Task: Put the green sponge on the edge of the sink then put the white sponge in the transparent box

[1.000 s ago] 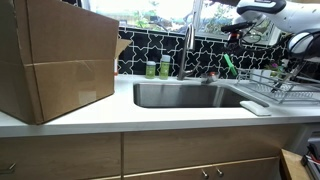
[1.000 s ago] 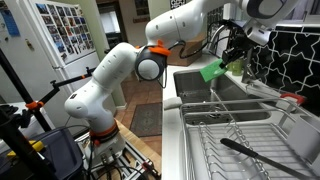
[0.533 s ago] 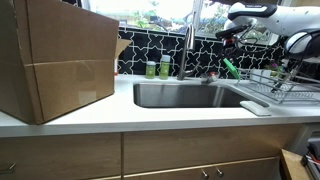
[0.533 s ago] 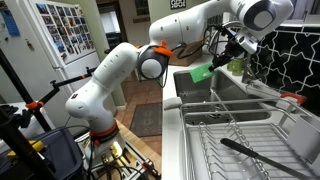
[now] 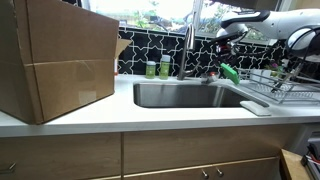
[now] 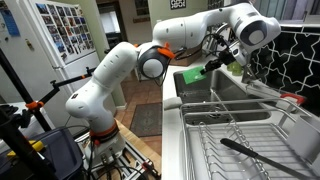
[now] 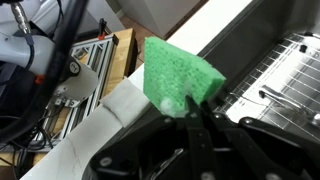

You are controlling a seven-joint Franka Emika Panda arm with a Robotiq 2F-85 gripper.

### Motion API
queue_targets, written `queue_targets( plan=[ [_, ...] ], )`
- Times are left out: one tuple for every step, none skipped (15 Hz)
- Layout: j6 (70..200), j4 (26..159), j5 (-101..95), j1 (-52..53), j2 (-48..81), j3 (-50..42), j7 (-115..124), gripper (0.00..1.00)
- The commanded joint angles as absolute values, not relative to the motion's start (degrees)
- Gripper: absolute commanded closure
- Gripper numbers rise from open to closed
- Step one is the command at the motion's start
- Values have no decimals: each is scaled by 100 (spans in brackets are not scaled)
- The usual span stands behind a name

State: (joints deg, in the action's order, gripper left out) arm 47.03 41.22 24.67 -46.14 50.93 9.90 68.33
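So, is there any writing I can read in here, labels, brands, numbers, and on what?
No text can be read in any view.
Bottles behind the sink: labels too small.
Pinned-up sheets: blurred.
White sign up high: blurred.
Green sponge in the gripper: no print.

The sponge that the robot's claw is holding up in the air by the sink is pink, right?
Not pink. The sponge is green. The wrist view shows it plainly, pinched in the gripper. The rest is right: it is held up in the air by the sink.
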Motion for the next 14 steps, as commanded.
queue_targets(
  plan=[
    [4702,5311,2434,-4750,4694,1283,6552,96],
    [4702,5491,2406,-4745,4637,1304,6529,96],
    [4701,5644,2398,-4732,4596,1307,6492,96],
    [4701,5826,2379,-4699,4510,1278,6487,96],
    [4725,5996,2419,-4677,4427,1237,6518,96],
    [4859,6297,2464,-4659,4284,1207,6612,96],
    [4958,6558,2511,-4643,4158,1192,6693,96],
    [5095,6855,2502,-4601,3996,1170,6765,96],
    [5201,7104,2461,-4564,3861,1160,6794,95],
    [5375,7360,2405,-4512,3713,1136,6853,96],
    [5568,7620,2369,-4473,3567,1122,6911,96],
    [5772,7884,2310,-4442,3426,1119,6944,96],
    [6012,8156,2281,-4406,3270,1112,7002,96],
    [6212,8390,2255,-4378,3140,1111,7048,95]
  ],
)
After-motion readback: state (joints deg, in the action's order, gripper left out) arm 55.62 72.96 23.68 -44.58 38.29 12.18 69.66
